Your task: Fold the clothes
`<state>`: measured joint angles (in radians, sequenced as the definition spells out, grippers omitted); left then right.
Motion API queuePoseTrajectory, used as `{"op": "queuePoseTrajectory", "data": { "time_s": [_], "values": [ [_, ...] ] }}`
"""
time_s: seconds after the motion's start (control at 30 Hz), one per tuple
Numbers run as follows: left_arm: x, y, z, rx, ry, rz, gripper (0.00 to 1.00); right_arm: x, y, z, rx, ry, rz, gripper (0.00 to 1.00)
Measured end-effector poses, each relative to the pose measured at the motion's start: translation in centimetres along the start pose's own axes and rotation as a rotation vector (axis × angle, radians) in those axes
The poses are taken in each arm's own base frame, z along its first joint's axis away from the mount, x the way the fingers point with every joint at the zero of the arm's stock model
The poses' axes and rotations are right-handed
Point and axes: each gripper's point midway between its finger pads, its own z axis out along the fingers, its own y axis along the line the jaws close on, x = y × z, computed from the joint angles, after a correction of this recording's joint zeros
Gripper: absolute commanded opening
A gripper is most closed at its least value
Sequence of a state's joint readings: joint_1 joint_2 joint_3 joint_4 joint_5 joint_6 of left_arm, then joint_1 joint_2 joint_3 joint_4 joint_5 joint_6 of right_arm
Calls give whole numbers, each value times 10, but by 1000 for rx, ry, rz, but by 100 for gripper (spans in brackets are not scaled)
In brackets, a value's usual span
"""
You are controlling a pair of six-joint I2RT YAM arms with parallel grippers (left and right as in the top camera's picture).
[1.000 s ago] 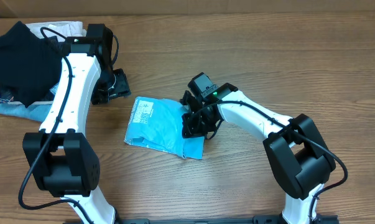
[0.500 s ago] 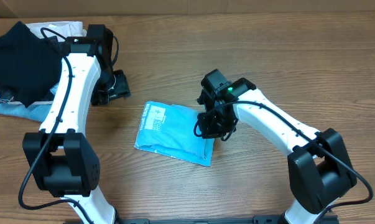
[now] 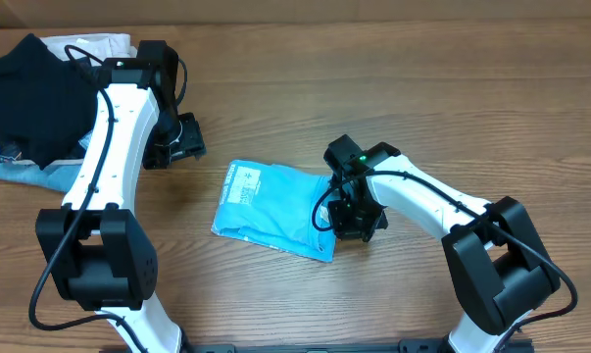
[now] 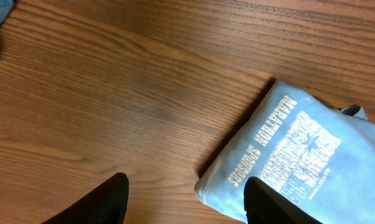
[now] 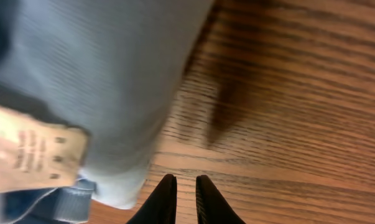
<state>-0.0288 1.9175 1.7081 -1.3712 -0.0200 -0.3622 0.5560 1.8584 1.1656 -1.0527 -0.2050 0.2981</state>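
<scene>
T-shirt point(image 3: 275, 208) mid-desk, folded, long axis roughly left-right. My right gripper point(image 3: 354, 218) sits at its right edge, fingers a sliver apart, empty. Left gripper point(image 3: 180, 137) wide, empty, farther off.

Brown wood-grain table point(image 3: 393, 88), evenly lit, tan strip point(image 3: 275, 10) past its far edge

The folded sky-blue T-shirt point(image 3: 275, 208) lay mid-table, white print toward 9 o'clock. The right gripper point(image 3: 355, 219) sat at its 3 o'clock edge; the left gripper point(image 3: 178, 138) hung apart at 10 o'clock.
</scene>
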Motion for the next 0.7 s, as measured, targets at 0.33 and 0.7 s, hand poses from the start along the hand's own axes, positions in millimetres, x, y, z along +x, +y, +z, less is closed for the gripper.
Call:
{"op": "queuePoseTrajectory", "data": {
  "time_s": [0.33, 0.7],
  "values": [
    [-24, -33, -3, 65, -129, 156, 66, -4, 0, 0, 2, -16, 13, 20],
    [-17, -42, -3, 72, -116, 205, 66, -8, 20, -29, -63, -23, 3, 31]
  ]
}}
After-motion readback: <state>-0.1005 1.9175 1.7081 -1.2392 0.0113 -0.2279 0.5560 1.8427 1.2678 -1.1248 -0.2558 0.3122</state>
